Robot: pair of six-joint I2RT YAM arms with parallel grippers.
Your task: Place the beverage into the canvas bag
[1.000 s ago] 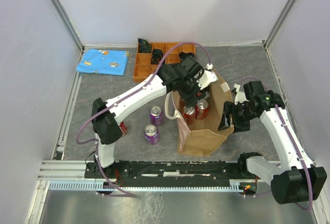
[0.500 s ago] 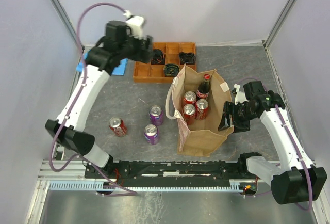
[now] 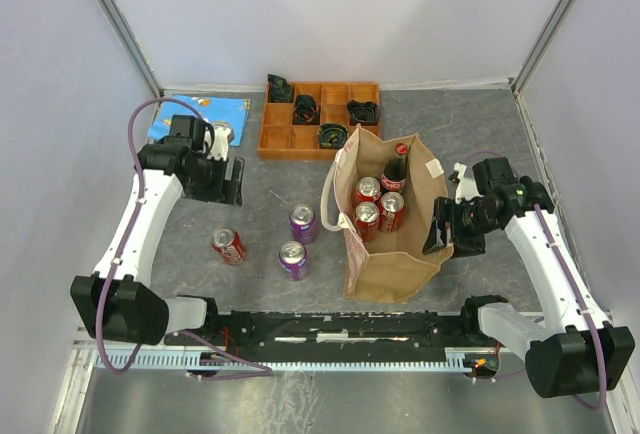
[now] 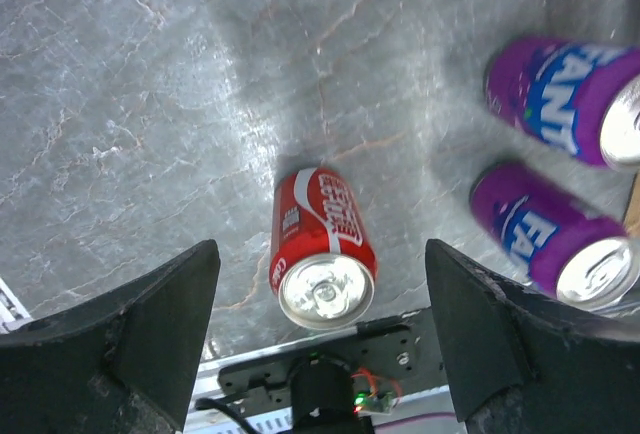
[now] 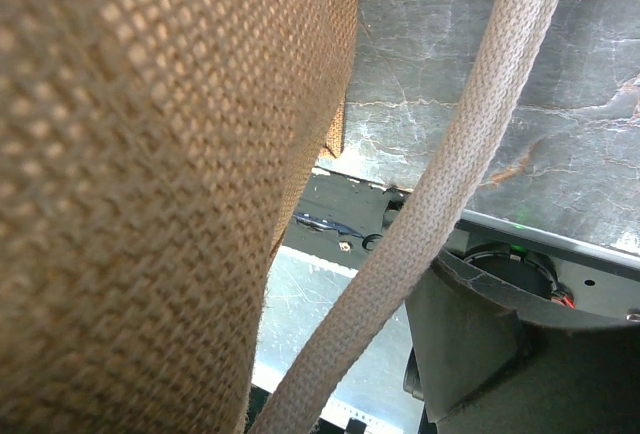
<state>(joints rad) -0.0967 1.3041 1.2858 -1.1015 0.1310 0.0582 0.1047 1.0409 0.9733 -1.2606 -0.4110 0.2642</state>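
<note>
While upright, purple cans (image 3: 303, 222) between red can (image 3: 229, 246) and canvas bag (image 3: 395, 269)

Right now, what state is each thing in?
Bag, upright, mouth open.
Bagged cans, three, upright inside.
Bottle, upright in the bag, capped.
Loose red can, upright, outside the bag.
Purple cans, two, upright, outside the bag.
Left tool, open, empty.
Right tool, against the bag's side, grip unclear.
</note>
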